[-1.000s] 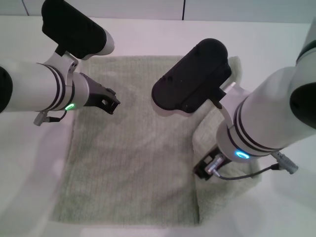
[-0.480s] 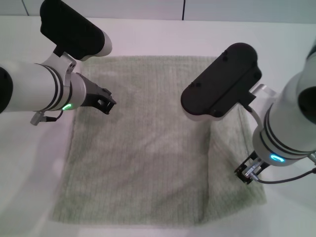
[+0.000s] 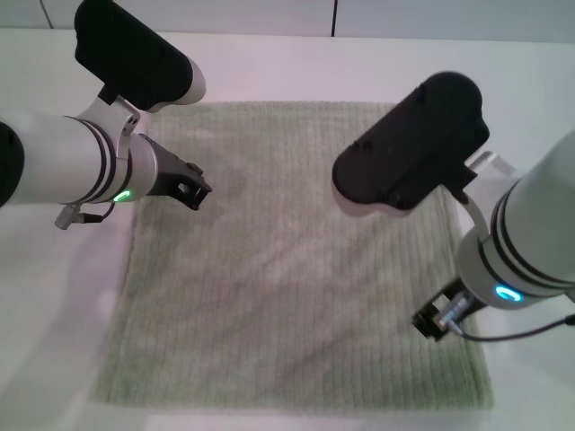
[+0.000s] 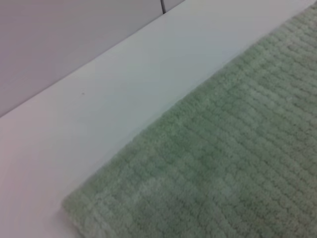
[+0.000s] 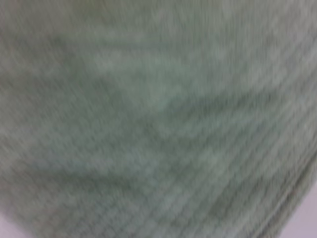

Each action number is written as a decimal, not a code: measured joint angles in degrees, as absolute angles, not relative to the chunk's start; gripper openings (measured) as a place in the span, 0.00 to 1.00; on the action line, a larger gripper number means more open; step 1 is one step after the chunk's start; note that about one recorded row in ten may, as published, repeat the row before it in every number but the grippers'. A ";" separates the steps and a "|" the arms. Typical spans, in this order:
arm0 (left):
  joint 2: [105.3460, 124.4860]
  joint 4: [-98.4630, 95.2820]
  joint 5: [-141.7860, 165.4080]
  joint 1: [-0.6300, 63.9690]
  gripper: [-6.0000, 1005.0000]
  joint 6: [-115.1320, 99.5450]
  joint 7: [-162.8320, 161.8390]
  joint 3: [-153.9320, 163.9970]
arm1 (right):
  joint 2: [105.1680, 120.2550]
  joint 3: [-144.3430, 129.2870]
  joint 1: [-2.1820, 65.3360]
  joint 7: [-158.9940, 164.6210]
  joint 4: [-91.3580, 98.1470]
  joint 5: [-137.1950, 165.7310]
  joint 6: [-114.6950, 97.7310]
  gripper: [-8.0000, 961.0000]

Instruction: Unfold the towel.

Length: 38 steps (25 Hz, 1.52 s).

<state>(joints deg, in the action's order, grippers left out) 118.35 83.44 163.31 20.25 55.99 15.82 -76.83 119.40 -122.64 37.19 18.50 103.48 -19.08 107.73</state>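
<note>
Head view: towel (image 3: 287, 269) lies spread flat on the table (image 3: 269, 63); left tool (image 3: 191, 186) hovers over its far-left part, right tool (image 3: 437, 317) over its near-right; the left tool is shut; I cannot tell the right tool's state.

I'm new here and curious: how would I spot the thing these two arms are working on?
Look at the white table. Spread flat across its middle lies the towel, a large, roughly square cloth. It is the only soft thing there: pale sage-green, plush, with fine ribbed stripes, lying between the left gripper and right gripper.
</note>
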 joint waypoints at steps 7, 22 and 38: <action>118.34 84.03 163.67 20.39 0.00 55.41 15.82 -76.90 | 119.40 -120.13 36.91 18.00 107.79 -15.76 103.11 0.51; 118.37 86.33 163.36 5.47 0.00 8.09 14.76 -82.66 | 119.85 -118.32 12.59 15.25 105.94 5.11 47.67 0.52; 118.44 30.94 158.54 3.91 0.02 -73.16 -2.86 -80.52 | 119.45 -114.35 16.44 14.74 20.66 -19.10 -82.85 0.53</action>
